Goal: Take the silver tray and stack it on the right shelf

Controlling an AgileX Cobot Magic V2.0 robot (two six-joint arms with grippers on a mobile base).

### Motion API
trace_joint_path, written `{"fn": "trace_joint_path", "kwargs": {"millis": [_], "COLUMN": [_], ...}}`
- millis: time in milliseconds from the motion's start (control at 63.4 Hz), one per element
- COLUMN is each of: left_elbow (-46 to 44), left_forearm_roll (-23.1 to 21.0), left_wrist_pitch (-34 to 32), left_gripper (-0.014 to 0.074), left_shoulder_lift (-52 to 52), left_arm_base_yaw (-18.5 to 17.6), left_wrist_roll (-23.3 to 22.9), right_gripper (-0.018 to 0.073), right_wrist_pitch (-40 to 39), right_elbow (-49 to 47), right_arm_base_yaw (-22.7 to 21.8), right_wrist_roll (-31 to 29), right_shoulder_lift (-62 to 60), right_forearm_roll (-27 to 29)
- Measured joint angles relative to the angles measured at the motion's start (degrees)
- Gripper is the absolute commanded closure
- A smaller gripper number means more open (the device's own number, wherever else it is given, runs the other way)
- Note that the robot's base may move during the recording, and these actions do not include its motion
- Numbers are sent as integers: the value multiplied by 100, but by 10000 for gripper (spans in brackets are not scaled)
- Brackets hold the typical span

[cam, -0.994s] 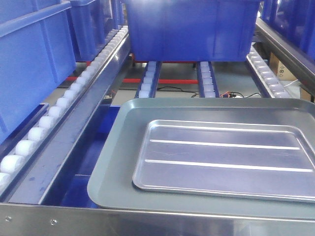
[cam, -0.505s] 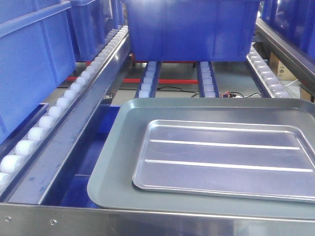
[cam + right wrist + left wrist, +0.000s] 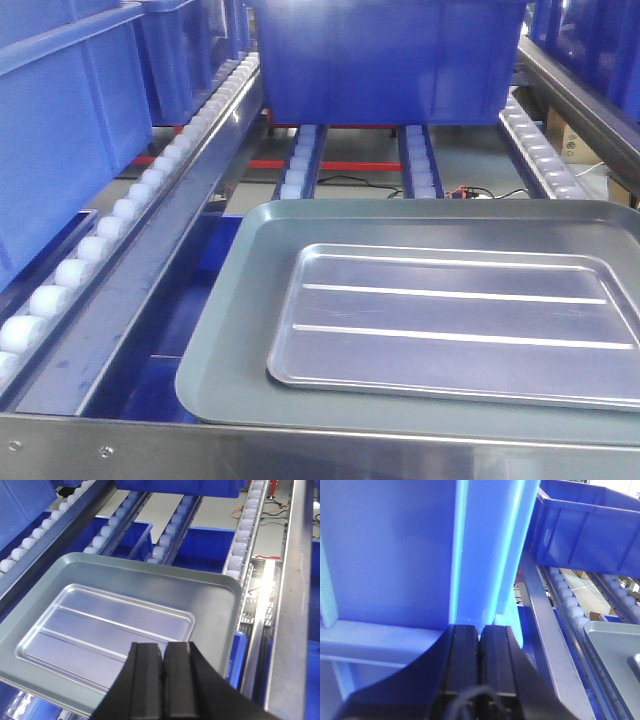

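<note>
From the front camera I see the silver tray point(image 3: 450, 325) lying flat inside a larger dull grey tray point(image 3: 225, 340), set about the middle of that tray and touching its floor. The grey tray sits on the rack point(image 3: 150, 270), just behind the flat steel front lip point(image 3: 300, 455), with lanes of white rollers point(image 3: 100, 240) running up the slope beyond it. A big blue bin point(image 3: 390, 60) rests on the middle roller lanes, well behind both trays, and another blue bin point(image 3: 60, 130) stands along the rack's left edge.

On my right wrist view the right gripper point(image 3: 161, 677) hangs above the near edge of the silver tray, apart from it, its two black fingers pressed together with nothing between them. On the left wrist view the left gripper point(image 3: 479, 660) is likewise closed on nothing, its fingers meeting flat, right up against the wall of a blue bin point(image 3: 420, 555); I cannot tell whether it touches.
</note>
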Motion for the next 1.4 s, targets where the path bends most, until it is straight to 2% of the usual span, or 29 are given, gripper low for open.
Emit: {"fn": "trace_joint_path", "kwargs": {"millis": [126,268,410,584,710,789,1057,1278,1404], "left_elbow": [0,0,0,0,0,0,0,0,0], "left_forearm_roll": [0,0,0,0,0,0,-2,-2,-2], "left_wrist_pitch": [0,0,-11,-55,-55,-55,-9,-9,-9], "left_gripper": [689,689,689,689,689,689,689,689,689], "left_shoulder_lift": [0,0,0,0,0,0,0,0,0], "left_arm_base_yaw": [0,0,0,0,0,0,0,0,0], "left_wrist_roll": [0,0,9,9,9,9,9,9,9], "right_gripper": [503,503,503,503,503,503,503,503,503], "right_wrist_pitch": [-208,-877,-1608,-1879,-1893,-2028,-3086,-3194,-3133], "right_elbow": [238,870,1437,1841,2041,2159,2370,2370,2370], "right_arm_base_yaw": [-415,-1059,-1344,-1416,-1514,-1616,-2230,-2856,-2978], "right_wrist_roll": [0,-22,-282,-1145,-1984,-2249,-2389,-2389,-2389], "right_shoulder_lift": [-12,-295,-875,-1329,-1343,-1343,-1343,-1343,-1343], "right_forearm_roll": [-13,-2,6,216,831,1131,1774,1890,1902]}}
